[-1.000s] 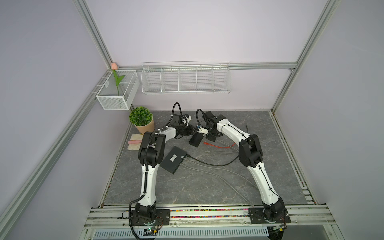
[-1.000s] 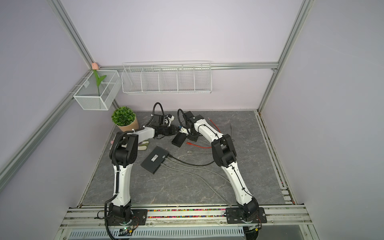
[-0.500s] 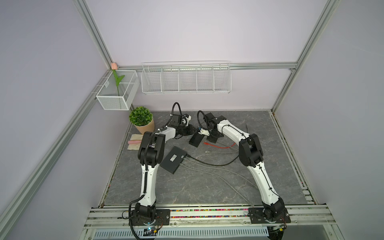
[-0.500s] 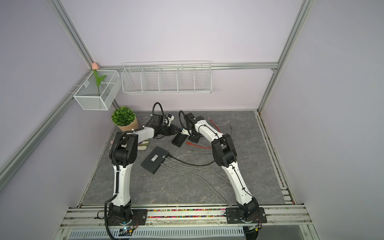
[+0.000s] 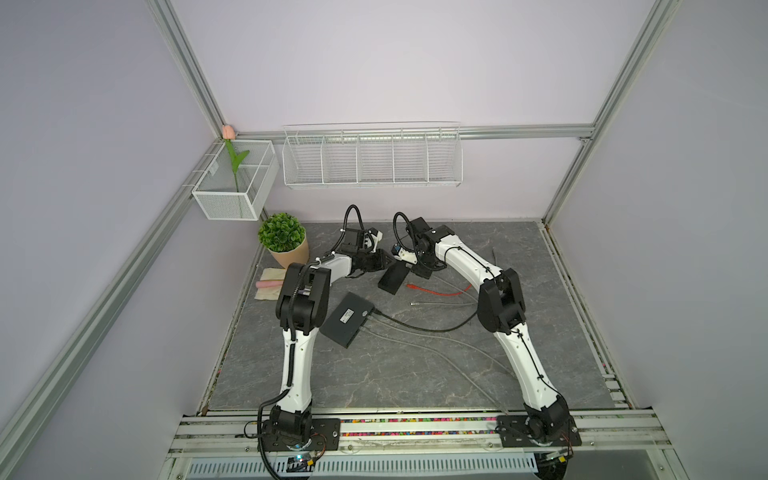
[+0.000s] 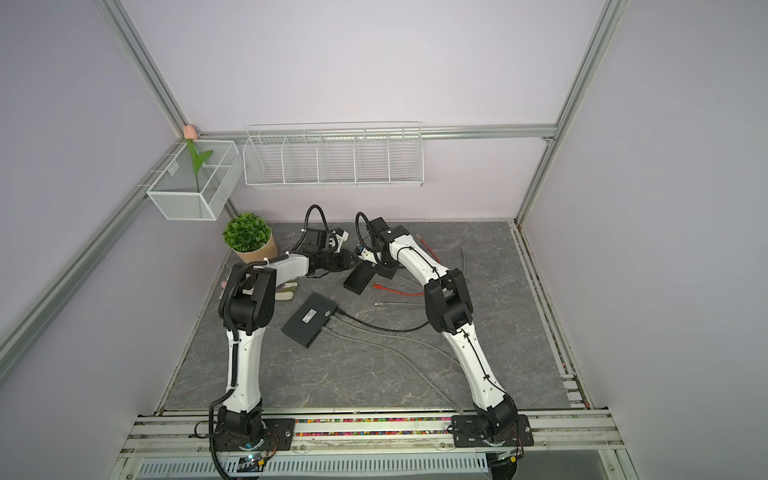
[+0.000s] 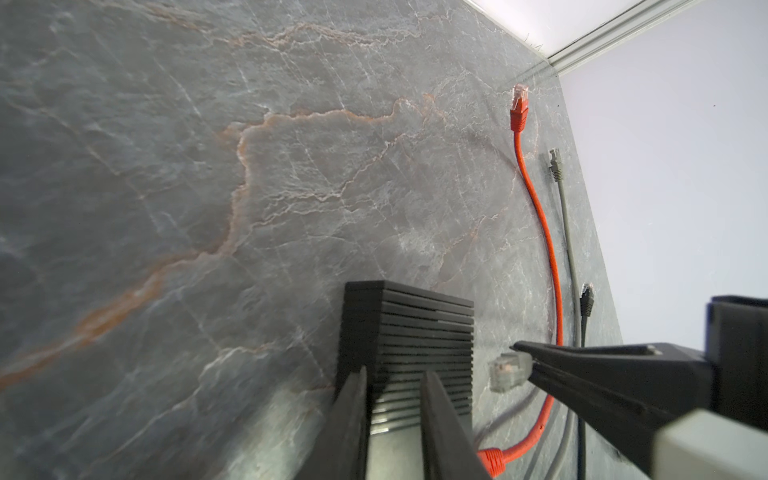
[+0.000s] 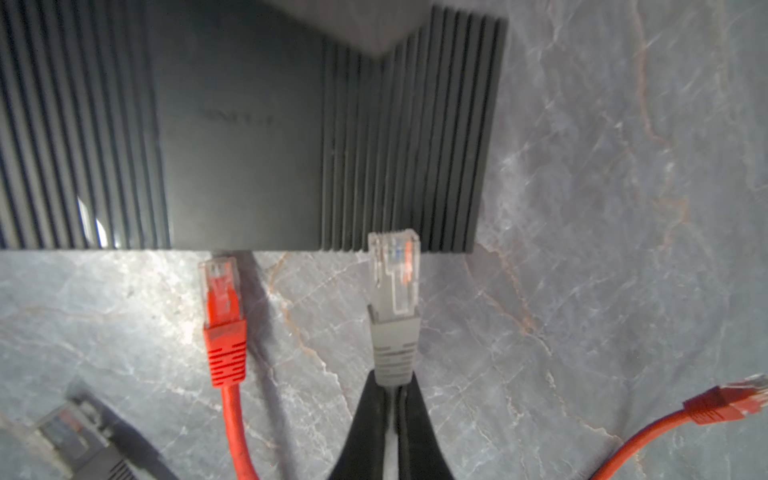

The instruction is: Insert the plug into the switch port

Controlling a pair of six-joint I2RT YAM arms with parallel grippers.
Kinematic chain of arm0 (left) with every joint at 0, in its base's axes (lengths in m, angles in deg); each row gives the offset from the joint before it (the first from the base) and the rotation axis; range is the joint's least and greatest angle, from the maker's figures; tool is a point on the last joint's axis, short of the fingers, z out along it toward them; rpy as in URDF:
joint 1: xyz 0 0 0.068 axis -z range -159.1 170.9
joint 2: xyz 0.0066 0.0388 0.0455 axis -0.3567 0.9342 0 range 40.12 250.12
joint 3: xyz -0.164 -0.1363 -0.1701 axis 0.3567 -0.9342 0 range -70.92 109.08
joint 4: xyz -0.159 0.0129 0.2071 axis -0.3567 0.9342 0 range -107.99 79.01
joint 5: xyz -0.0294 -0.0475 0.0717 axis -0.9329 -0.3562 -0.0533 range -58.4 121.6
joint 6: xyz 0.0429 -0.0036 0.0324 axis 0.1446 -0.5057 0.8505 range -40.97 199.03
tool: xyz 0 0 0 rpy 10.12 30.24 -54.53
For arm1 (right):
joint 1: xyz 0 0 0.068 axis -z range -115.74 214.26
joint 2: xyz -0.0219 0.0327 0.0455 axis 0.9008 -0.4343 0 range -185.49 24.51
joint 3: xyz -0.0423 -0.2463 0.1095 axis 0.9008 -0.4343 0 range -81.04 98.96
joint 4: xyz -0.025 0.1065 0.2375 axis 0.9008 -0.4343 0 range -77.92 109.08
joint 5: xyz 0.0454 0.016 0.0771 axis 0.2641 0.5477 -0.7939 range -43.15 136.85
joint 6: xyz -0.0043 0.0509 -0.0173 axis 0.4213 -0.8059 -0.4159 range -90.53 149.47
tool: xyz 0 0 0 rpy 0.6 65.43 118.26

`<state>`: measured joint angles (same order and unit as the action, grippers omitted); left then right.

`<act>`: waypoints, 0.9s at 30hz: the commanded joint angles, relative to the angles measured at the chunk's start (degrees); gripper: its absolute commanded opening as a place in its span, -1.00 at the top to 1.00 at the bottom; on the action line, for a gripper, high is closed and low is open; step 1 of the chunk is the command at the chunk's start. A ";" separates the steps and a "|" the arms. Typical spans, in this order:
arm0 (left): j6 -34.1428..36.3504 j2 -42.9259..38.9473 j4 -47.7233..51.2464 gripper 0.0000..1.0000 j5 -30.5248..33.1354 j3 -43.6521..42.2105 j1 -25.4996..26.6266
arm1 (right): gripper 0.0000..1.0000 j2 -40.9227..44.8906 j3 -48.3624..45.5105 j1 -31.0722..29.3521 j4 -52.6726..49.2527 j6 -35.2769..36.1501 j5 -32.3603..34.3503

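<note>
Right wrist: gripper (image 8: 397,388) pinches plug (image 8: 392,282), apparently beside switch (image 8: 232,124).

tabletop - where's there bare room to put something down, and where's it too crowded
Bare slab lies between the right arm and the right-hand wall rail, and at the front between the left arm and the grey cables. Crowded: back middle, around the ribbed switch, red cable, left gripper and right gripper.
</note>
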<state>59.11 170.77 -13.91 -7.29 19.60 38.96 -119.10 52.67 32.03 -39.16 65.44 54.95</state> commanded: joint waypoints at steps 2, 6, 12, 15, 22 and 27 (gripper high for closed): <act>0.15 1.18 -0.39 0.50 -0.40 -0.44 0.30 | 0.87 -1.63 0.59 0.17 -2.84 -1.04 -0.63; 0.06 1.34 -0.51 0.50 -0.32 -0.17 0.22 | 0.87 -0.16 -2.76 0.23 -2.09 -1.11 0.09; -0.12 1.06 -0.65 0.50 -0.02 -0.43 -0.05 | 0.86 3.45 -7.76 0.24 0.80 -1.51 0.11; -0.10 0.91 -0.74 0.50 -0.02 -0.52 -0.14 | 0.87 2.86 -6.84 0.31 0.28 -1.46 0.43; -0.12 0.81 -0.74 0.52 0.31 -0.69 0.12 | 0.87 0.49 -2.54 -0.11 -1.45 -1.60 0.47; -0.04 0.83 -0.74 0.53 0.30 -0.70 0.52 | 0.87 -1.28 1.02 -0.30 -3.31 -1.42 0.83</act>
<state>59.11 170.88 -13.91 -7.18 19.60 38.99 -118.71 51.60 31.94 -40.05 64.82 55.56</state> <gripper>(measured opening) 0.236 0.078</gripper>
